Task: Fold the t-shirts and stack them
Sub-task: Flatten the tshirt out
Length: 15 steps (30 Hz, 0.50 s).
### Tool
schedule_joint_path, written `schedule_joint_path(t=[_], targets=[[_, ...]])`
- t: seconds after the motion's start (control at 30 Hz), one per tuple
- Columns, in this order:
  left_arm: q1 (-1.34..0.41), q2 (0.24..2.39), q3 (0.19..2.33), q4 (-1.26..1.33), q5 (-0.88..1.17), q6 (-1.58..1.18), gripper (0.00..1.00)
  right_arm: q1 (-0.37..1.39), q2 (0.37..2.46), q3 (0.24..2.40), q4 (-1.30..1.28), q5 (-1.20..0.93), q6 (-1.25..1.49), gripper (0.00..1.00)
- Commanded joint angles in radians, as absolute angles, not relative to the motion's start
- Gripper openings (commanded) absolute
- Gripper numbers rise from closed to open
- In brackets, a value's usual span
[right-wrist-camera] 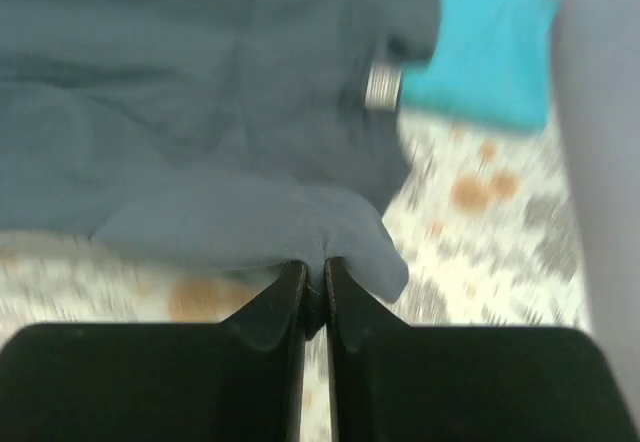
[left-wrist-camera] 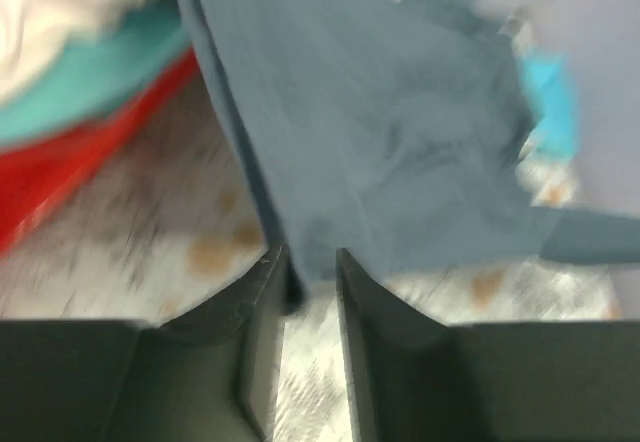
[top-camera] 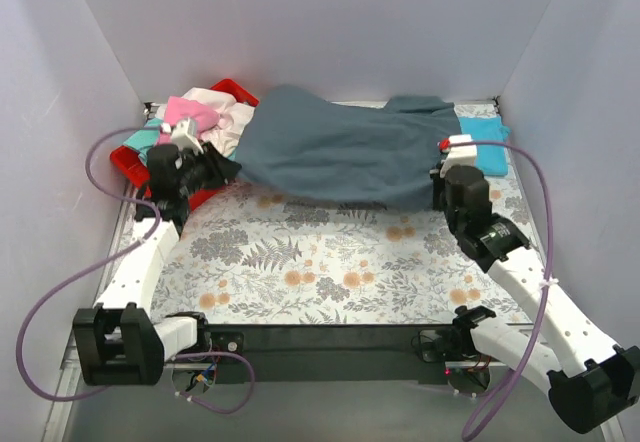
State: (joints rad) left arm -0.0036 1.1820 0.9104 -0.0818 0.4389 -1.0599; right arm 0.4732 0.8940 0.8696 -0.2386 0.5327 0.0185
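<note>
A large slate grey-blue t-shirt [top-camera: 340,152] is held up in the air over the far half of the table. My right gripper [top-camera: 438,184] is shut on its near right edge; in the right wrist view the cloth [right-wrist-camera: 200,112] bunches between the closed gripper tips [right-wrist-camera: 314,264]. My left gripper [top-camera: 226,168] is at the shirt's left edge. In the left wrist view that gripper [left-wrist-camera: 309,254] has its jaws slightly apart, with the shirt's hem [left-wrist-camera: 380,142] lying at the tips. A turquoise t-shirt [top-camera: 487,152] lies folded at the far right. Pink [top-camera: 190,112], cream-white [top-camera: 215,97] and teal [top-camera: 145,137] t-shirts are piled far left.
The piled shirts sit in a red plastic tray [top-camera: 130,162] at the far left, close behind my left gripper. A floral table cover [top-camera: 330,262] shows bare in the near half. White walls close in the back and both sides.
</note>
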Motion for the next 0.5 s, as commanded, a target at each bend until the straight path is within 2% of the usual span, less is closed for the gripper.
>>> schedule_joint_path(t=[0.0,0.03,0.07,0.1,0.13,0.17,0.2,0.23,0.33,0.47], targets=[[-0.015,1.016,0.737,-0.101,0.32,-1.112,0.43,0.482,0.799,0.809,-0.483,0.453,0.245,0.09],[-0.068,0.982,0.673,-0.092,0.27,-1.115,0.59,0.497,0.79,0.801,-0.517,0.446,0.262,0.18],[-0.078,0.927,0.643,-0.077,0.255,-1.126,0.65,0.506,0.778,0.804,-0.584,0.49,0.279,0.22],[-0.08,0.902,0.625,-0.042,0.268,-1.156,0.7,0.517,0.749,0.808,-0.61,0.511,0.293,0.3],[-0.08,0.882,0.612,-0.026,0.273,-1.166,0.83,0.534,0.729,0.808,-0.623,0.517,0.299,0.37],[-0.08,0.864,0.614,-0.02,0.278,-1.169,0.86,0.535,0.707,0.808,-0.627,0.493,0.293,0.42],[-0.081,0.862,0.618,-0.023,0.279,-1.166,0.87,0.537,0.672,0.807,-0.624,0.479,0.285,0.5],[-0.081,0.867,0.624,-0.021,0.285,-1.167,0.87,0.537,0.657,0.805,-0.621,0.477,0.285,0.53],[-0.09,0.926,0.64,-0.006,0.322,-1.164,0.88,0.537,0.64,0.784,-0.577,0.445,0.258,0.56],[-0.158,1.038,0.658,0.075,0.261,-1.157,0.88,0.537,0.736,0.735,-0.471,0.321,0.232,0.54]])
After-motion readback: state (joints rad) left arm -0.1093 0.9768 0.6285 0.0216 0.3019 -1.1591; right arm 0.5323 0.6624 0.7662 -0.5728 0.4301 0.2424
